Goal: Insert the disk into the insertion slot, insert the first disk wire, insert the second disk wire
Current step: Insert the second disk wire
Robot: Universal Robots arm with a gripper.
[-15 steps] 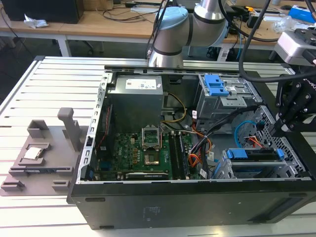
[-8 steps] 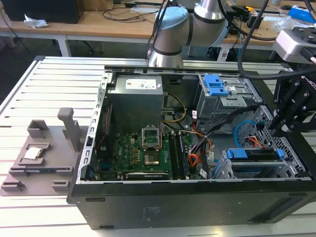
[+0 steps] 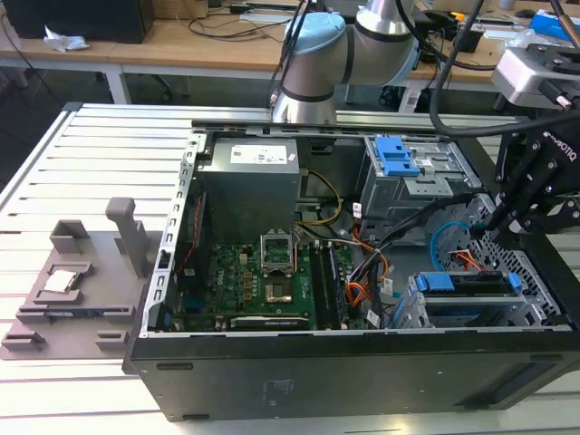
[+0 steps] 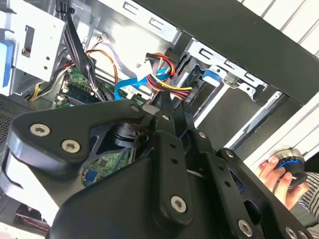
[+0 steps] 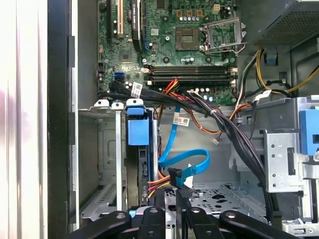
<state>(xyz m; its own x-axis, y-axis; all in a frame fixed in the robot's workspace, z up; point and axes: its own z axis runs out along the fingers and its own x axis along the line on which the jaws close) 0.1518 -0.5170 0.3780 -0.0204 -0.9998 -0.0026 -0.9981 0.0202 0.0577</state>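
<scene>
Claw: my claw [image 5: 171, 196] hangs at the open end of the drive cage [image 3: 415, 310]. The fingers are drawn close, with a sliver of gap between them. They look pinched on the black plug [image 5: 175, 177], though I can't swear to the grip.
Disk: the disk [image 3: 469, 288] sits inside the cage, and its blue frame shows at the cage's open end.
Wires: the blue cable [image 5: 187, 162] loops away from the cage and ends at the plug. The red and yellow wires [image 5: 155, 185] bunch at my fingertips, just beside the cage.
Handling, plug: it is small, light, hard plastic. I judge it wants a pinch on its flat sides, held square, because a tilted plug could chip or bend its contacts.
Handling, cable: it looks floppy yet springy and likely tugs the plug sideways. The plug is the better hold, not the cable.
Handling, disk: it is stiff, fairly heavy and probably shock-shy. The blue frame is the safe place to grip.
</scene>
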